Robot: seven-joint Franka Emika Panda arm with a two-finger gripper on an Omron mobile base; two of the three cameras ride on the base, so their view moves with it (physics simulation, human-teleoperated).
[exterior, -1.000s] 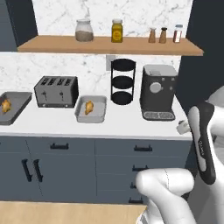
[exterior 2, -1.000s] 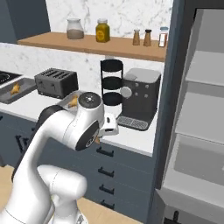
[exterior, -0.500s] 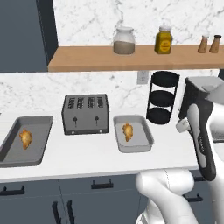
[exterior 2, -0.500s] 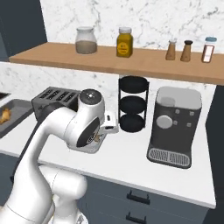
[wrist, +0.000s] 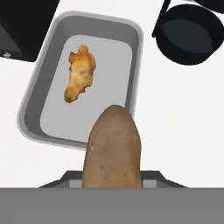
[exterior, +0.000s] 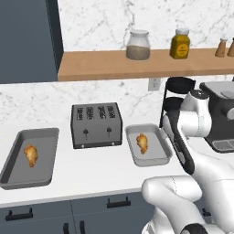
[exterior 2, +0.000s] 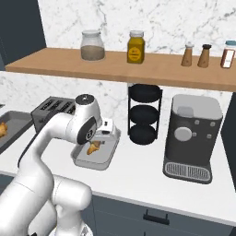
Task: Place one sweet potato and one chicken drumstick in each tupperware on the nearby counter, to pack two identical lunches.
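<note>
The gripper (exterior 2: 102, 137) is clenched on a sweet potato (wrist: 113, 148), carrying it above the counter (exterior: 91, 164) by the near rim of the right tupperware (exterior: 157, 157), which already holds 1 chicken drumstick (wrist: 79, 74). I reckon it hangs there to drop the tuber beside the meat. The left tupperware (exterior: 13, 167) has its own drumstick (exterior: 30, 155)

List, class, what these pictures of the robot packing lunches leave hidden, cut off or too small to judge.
- Pincer fingertips: hand view, covered by the sweet potato it carries.
- Left tupperware: right base view, cut off by the picture's left edge.
- Right tupperware: right base view, partly behind the arm.
- Tiered black rack: left base view, lower part behind the arm.
- Shelf jar contents: too small to identify.
</note>
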